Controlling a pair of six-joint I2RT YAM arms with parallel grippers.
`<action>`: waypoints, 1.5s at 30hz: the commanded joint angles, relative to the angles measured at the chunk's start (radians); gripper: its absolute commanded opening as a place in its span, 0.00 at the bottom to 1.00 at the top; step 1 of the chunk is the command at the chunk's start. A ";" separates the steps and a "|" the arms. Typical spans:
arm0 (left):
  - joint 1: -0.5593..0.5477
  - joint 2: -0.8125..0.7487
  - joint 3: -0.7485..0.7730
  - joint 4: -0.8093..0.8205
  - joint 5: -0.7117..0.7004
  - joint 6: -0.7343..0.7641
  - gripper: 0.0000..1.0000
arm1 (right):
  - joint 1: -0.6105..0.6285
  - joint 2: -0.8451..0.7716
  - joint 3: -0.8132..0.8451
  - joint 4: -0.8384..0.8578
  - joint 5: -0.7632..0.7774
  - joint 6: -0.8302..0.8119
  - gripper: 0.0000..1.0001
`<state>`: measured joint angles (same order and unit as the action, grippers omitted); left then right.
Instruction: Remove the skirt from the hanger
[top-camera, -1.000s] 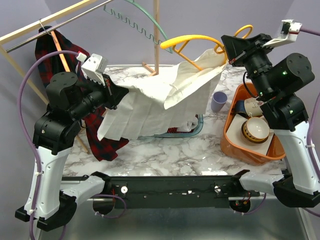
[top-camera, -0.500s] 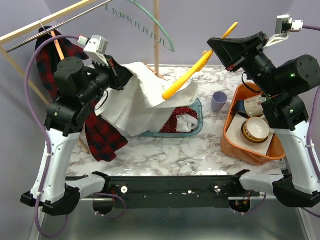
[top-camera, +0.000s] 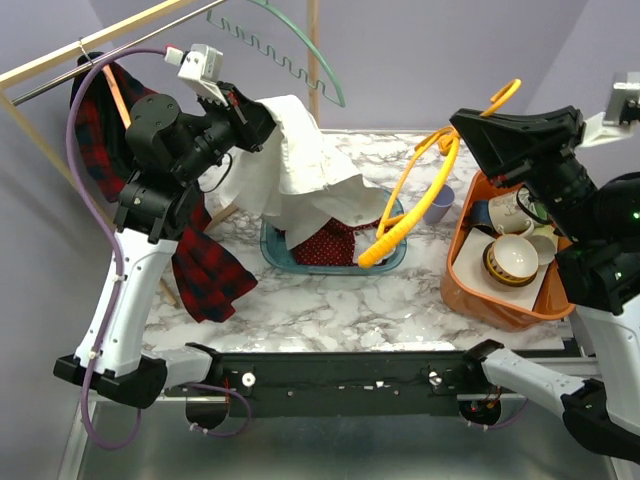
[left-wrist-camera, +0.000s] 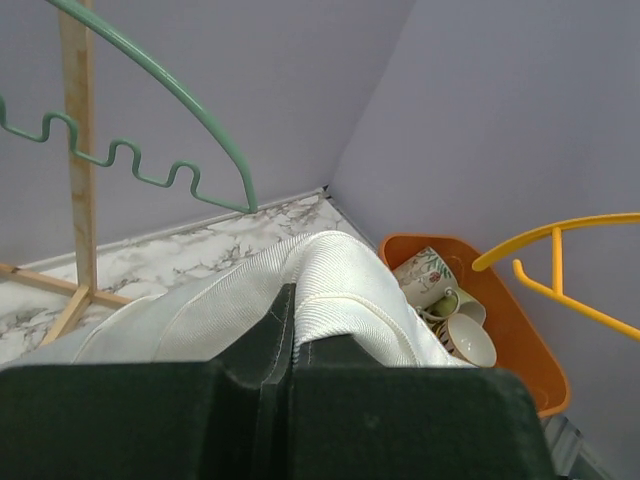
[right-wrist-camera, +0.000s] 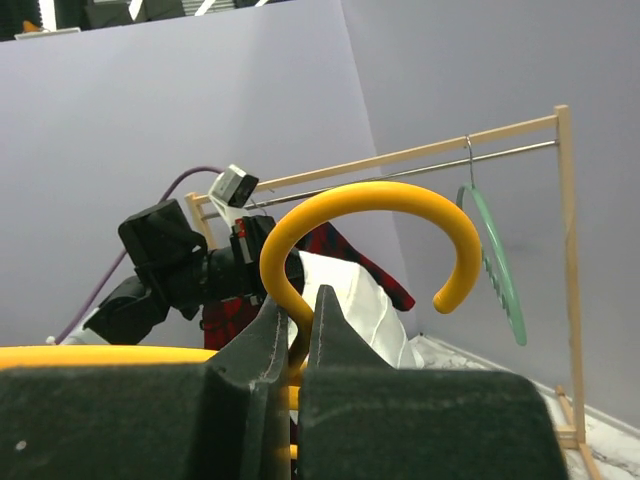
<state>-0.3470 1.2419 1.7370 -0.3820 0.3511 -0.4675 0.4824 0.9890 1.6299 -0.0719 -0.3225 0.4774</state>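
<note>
The white skirt (top-camera: 300, 170) hangs from my left gripper (top-camera: 262, 112), which is shut on its edge, high at the back left; its lower folds drape into the blue tray (top-camera: 272, 250). In the left wrist view the white cloth (left-wrist-camera: 340, 300) is pinched between the shut jaws. My right gripper (top-camera: 462, 124) is shut on the neck of the yellow hanger (top-camera: 415, 195), which hangs free of the skirt, its lower end over the tray. In the right wrist view the hanger's hook (right-wrist-camera: 370, 205) rises from between the jaws of the gripper (right-wrist-camera: 301, 315).
A wooden rack with a metal rail (top-camera: 120, 45) holds a green hanger (top-camera: 300, 60) and a red plaid garment (top-camera: 205, 275). A red dotted cloth (top-camera: 330, 245) lies in the tray. A purple cup (top-camera: 437, 205) and an orange bin (top-camera: 462, 285) of bowls and mugs stand right.
The hanger has come fully out of the skirt and swung right and down with my right gripper. My left gripper has lifted the skirt up and back.
</note>
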 joint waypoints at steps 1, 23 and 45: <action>-0.029 0.004 -0.085 0.187 -0.018 -0.023 0.00 | -0.005 -0.055 -0.047 0.040 0.025 -0.051 0.01; -0.260 0.177 -0.576 0.407 -0.532 0.040 0.00 | -0.005 -0.154 -0.153 0.018 0.072 -0.123 0.01; -0.316 0.229 -0.565 0.235 -0.419 -0.028 0.90 | -0.007 -0.150 -0.237 -0.003 0.112 -0.118 0.01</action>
<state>-0.6525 1.5810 1.0695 -0.0292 -0.1478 -0.5091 0.4824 0.8391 1.4063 -0.0727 -0.2386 0.3573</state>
